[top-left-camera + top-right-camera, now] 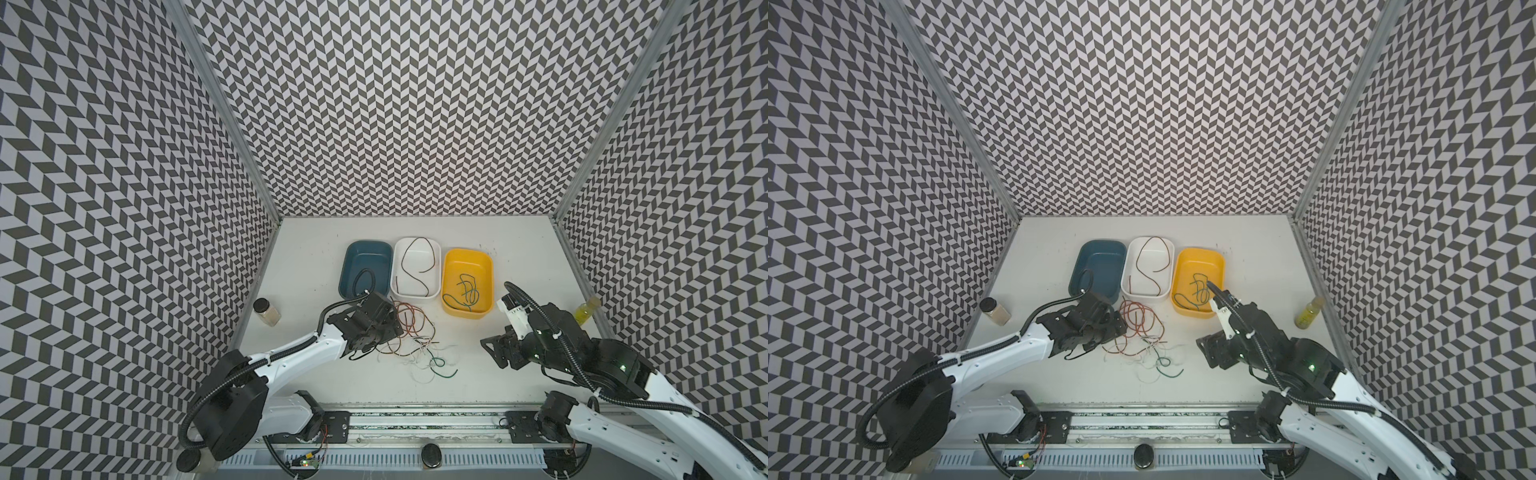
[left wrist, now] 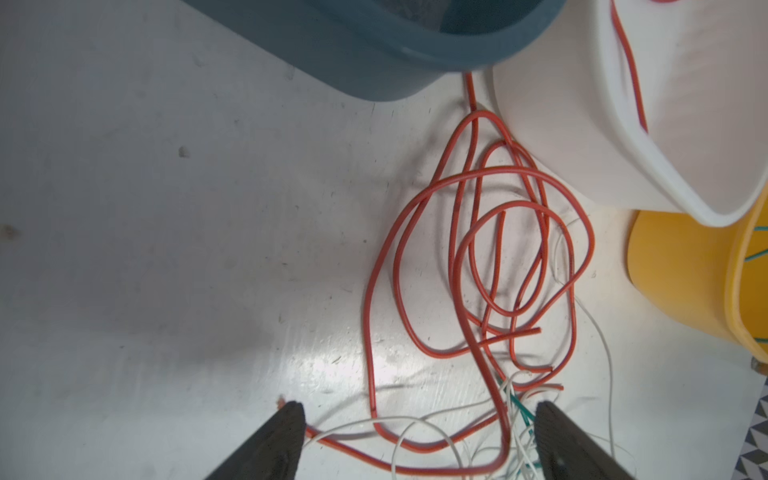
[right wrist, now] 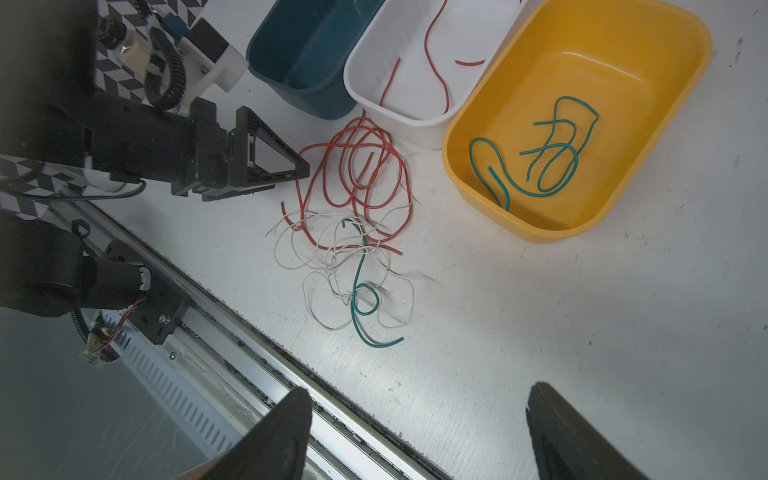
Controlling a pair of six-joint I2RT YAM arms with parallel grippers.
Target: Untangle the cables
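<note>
Left tool (image 2: 419, 415) spread low over cables (image 2: 368, 299); right tool (image 3: 419, 392) spread, apart.

Left arm (image 1: 299, 353) and right arm (image 1: 615, 428) alike: smooth white link shells dotted with small dark screws, bulky black joint housings, black corrugated hose (image 3: 174, 83) zip-tied alongside (green light (image 1: 1311, 366) glowing on right arm's housing), left gripper's fingers (image 3: 299, 166) black open triangular frames.

Setting: robotics lab test cell. White table (image 1: 478, 390) is enclosed behind and on both sides by chevron-patterned panels (image 1: 415, 104) on aluminium posts (image 1: 224, 108). Along the table's near edge, a metal rail (image 1: 415, 419) carries two white robot arms (image 1: 299, 353). Bare circuit board (image 1: 309, 461) with loose wiring sits below that edge.
</note>
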